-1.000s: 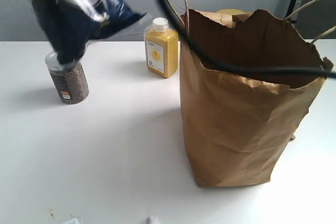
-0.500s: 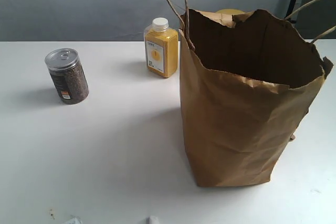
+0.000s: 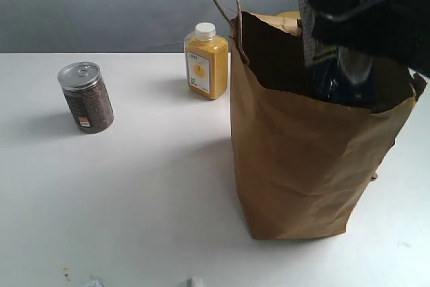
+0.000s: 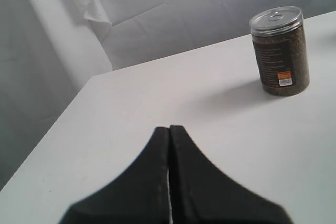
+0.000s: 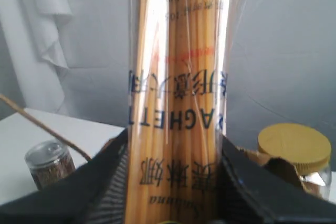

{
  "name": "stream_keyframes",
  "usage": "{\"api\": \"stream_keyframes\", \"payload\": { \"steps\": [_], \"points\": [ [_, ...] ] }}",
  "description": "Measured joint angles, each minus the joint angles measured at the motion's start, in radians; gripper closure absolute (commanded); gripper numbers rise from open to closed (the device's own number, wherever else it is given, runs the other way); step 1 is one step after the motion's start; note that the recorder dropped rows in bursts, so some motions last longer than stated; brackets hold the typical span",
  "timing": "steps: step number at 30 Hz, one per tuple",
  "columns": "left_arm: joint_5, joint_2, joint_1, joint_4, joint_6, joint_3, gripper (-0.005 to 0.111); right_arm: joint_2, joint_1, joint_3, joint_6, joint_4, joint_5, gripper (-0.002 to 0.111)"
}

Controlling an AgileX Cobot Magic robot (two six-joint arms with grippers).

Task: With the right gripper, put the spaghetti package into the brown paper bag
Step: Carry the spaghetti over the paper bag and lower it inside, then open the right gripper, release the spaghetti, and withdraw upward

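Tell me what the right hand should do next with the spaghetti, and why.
Probably lower it further before letting go: the right hand holds the spaghetti package upright, only its dark lower end inside the brown paper bag.

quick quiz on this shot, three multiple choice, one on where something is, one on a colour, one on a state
1. Where is the spaghetti package? A lying flat; B upright, lower end inside the brown paper bag; C tipped over outside it.
2. What colour is the cap of the yellow bottle? A white; B red; C green.
3. How is the left hand? A wide open; B shut on nothing; C out of view.
Key: 1 B, its navy end dips below the bag's rim; 2 A, a white cap sits above the yellow contents; 3 B, its fingers meet with nothing between.
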Motion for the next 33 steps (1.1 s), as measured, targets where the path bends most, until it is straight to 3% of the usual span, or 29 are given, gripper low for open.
{"api": "stream_keyframes", "payload": {
  "steps": [8, 11, 17, 21, 26, 28, 30, 32, 33],
  "points": [
    [0.000, 0.000, 0.000, 0.000, 0.000, 0.000, 0.107, 0.000, 0.000, 0.151, -0.118, 0.098, -0.015, 0.107],
    [0.000, 0.000, 0.000, 0.000, 0.000, 0.000, 0.107, 0.000, 0.000, 0.186, -0.151, 0.113, -0.015, 0.094],
    [0.000, 0.000, 0.000, 0.000, 0.000, 0.000, 0.107, -0.002, 0.000, 0.202, -0.162, 0.119, -0.024, 0.054],
    [0.000, 0.000, 0.000, 0.000, 0.000, 0.000, 0.107, -0.010, 0.000, 0.200, -0.162, 0.121, -0.079, 0.043],
    [0.000, 0.000, 0.000, 0.000, 0.000, 0.000, 0.107, -0.012, -0.001, 0.196, -0.164, 0.133, -0.111, 0.044],
    [0.000, 0.000, 0.000, 0.000, 0.000, 0.000, 0.107, -0.014, -0.001, 0.196, -0.164, 0.133, -0.111, 0.054],
    [0.000, 0.000, 0.000, 0.000, 0.000, 0.000, 0.107, -0.036, 0.004, 0.196, -0.164, 0.137, -0.104, 0.086],
    [0.000, 0.000, 0.000, 0.000, 0.000, 0.000, 0.107, -0.093, 0.012, 0.174, -0.164, 0.157, -0.033, 0.108],
    [0.000, 0.000, 0.000, 0.000, 0.000, 0.000, 0.107, -0.140, 0.011, 0.152, -0.170, 0.166, 0.031, 0.108]
  ]
}}
